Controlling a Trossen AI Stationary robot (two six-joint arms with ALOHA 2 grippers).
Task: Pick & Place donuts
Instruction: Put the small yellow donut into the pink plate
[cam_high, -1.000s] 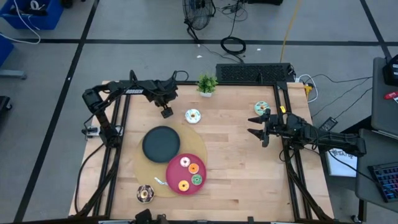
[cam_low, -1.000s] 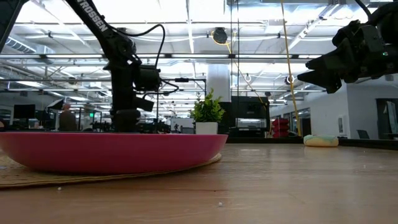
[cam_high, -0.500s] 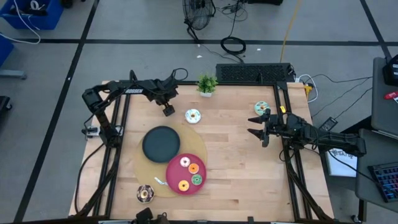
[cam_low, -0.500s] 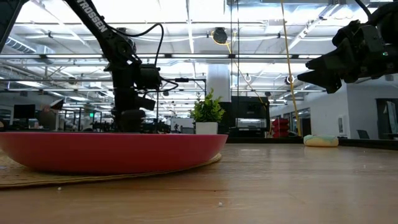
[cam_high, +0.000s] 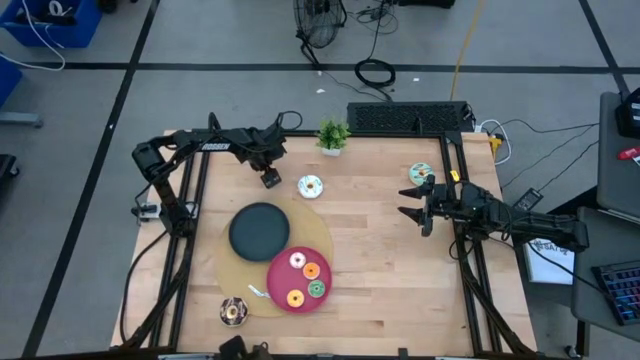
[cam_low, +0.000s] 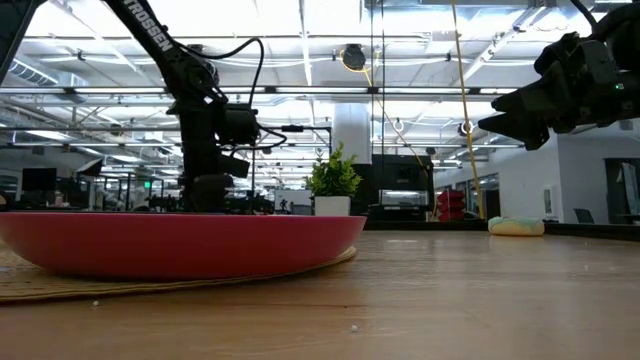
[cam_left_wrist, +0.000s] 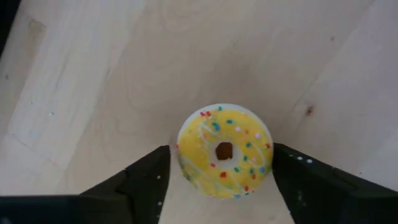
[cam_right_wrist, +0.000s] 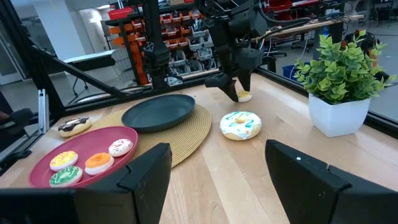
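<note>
The yellow sprinkled donut (cam_left_wrist: 224, 151) lies flat on the worktop (cam_high: 380, 260) directly between the left hand's (cam_left_wrist: 217, 173) two fingers, one on each side, just beside or touching its rim; whether they grip it yet cannot be told. That arm reaches from the far left corner, hand pointing straight down. The right hand (cam_high: 413, 201) hovers well apart, fingers spread, holding nothing, nearer the mint donut (cam_high: 421, 173).

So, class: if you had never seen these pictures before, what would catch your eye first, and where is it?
Probably the pink plate at the table's near edge, holding four donuts. Next, the left gripper at the far left, its fingers either side of a yellow sprinkled donut. The right gripper waits open at the right.
</note>
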